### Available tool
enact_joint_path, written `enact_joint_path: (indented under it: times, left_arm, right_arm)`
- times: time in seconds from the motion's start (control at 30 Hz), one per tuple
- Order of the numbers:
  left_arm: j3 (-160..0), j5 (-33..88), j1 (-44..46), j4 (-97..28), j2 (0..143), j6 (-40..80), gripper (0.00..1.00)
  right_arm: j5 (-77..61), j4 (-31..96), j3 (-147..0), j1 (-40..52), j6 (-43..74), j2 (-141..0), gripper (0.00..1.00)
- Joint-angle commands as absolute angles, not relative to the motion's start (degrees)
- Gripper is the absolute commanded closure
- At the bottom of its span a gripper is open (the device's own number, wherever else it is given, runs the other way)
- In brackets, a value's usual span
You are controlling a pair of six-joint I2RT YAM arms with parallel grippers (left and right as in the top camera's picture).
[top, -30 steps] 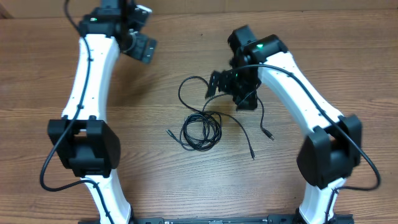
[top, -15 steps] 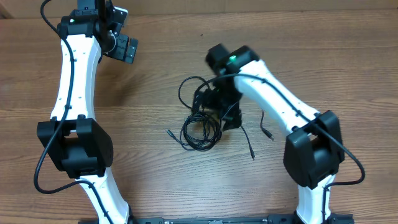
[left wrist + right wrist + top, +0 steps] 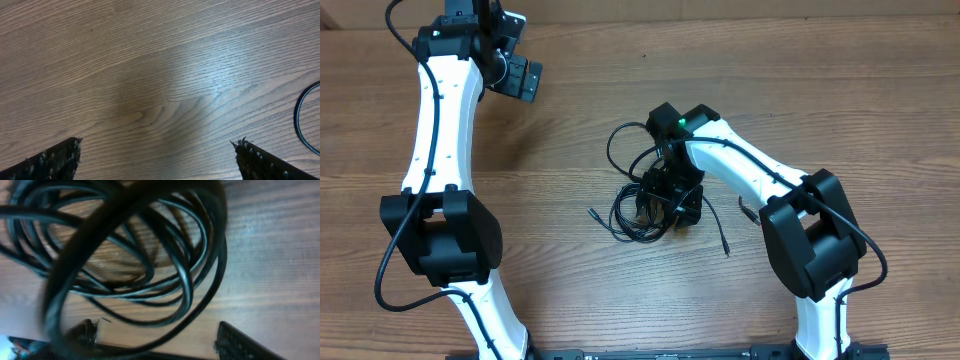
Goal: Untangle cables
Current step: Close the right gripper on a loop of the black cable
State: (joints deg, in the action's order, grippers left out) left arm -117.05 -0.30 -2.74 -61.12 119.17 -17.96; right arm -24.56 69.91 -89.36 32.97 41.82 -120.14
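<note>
While the right pincer point(image 3: 663, 197) hung low over the middle of the surface point(image 3: 840, 90), its fingers point(image 3: 84, 330) stood spread wide and pinched nothing. The wrist view showed the coiled strands lying just in front of the open jaws, very close to them. I could not tell whether a finger touched a strand.

Around this pincer the cables point(image 3: 620, 225) lay as one heap: several turns wound together in a small ring, a wider loop point(image 3: 617, 140) reaching toward the far side, and loose tails with plug ends point(image 3: 592, 212) going out to both sides. To my judgement the task was hardly begun, because no cable lay apart from the others. All three were still to be pulled free and laid out separately.

The left pincer point(image 3: 520, 76) was well apart, near the far left corner. It was also spread and empty, above bare wood.

No box, tray or other container stood on the surface, so nothing was held in one.
</note>
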Motion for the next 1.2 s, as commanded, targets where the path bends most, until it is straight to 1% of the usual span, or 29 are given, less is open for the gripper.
enact_joint_path:
  times: [0.0, 0.07, 0.1, 0.13, 0.17, 0.23, 0.27, 0.33, 0.37, 0.8, 1.17]
  left_arm:
    - [-118.4, -0.6, -3.1, -61.2, 119.5, -18.2, 0.00]
    - [-118.4, -0.6, -3.1, -61.2, 119.5, -18.2, 0.00]
    - [-118.4, -0.6, -3.1, -61.2, 119.5, -18.2, 0.00]
    - [-118.4, -0.6, -3.1, -61.2, 119.5, -18.2, 0.00]
    - [-118.4, -0.6, -3.1, -61.2, 119.5, -18.2, 0.00]
    - [-118.4, -0.6, -3.1, -61.2, 119.5, -18.2, 0.00]
    - [-118.4, -0.6, -3.1, -61.2, 119.5, -18.2, 0.00]
    - [-118.4, -0.6, -3.1, -61.2, 119.5, -18.2, 0.01]
    - [-118.4, -0.6, -3.1, -61.2, 119.5, -18.2, 0.01]
    - [-118.4, -0.6, -3.1, -61.1, 119.5, -18.2, 0.00]
    - [-118.4, -0.6, -3.1, -60.8, 119.5, -18.2, 0.00]
  right_arm:
    - [-23.9, 67.2, -89.2, 32.4, 42.2, -120.0, 0.48]
    - [-23.8, 66.2, -89.2, 32.4, 42.2, -120.0, 0.57]
    - [-23.8, 66.0, -89.2, 32.4, 42.2, -120.0, 0.57]
    - [-23.6, 65.9, -89.2, 32.4, 42.0, -120.0, 0.51]
    - [-23.1, 66.0, -89.2, 32.4, 41.9, -120.0, 0.48]
    - [-22.0, 66.0, -89.2, 32.2, 41.6, -120.0, 0.47]
    - [-21.5, 66.0, -89.2, 32.1, 41.6, -120.0, 0.41]
    - [-20.2, 66.1, -89.4, 31.9, 41.5, -120.0, 0.34]
    - [-19.7, 66.0, -89.5, 31.6, 41.5, -120.0, 0.33]
    - [-19.6, 66.9, -96.1, 29.1, 38.0, -120.0, 0.33]
    - [-21.1, 68.6, -97.6, 29.2, 39.4, -120.0, 0.33]
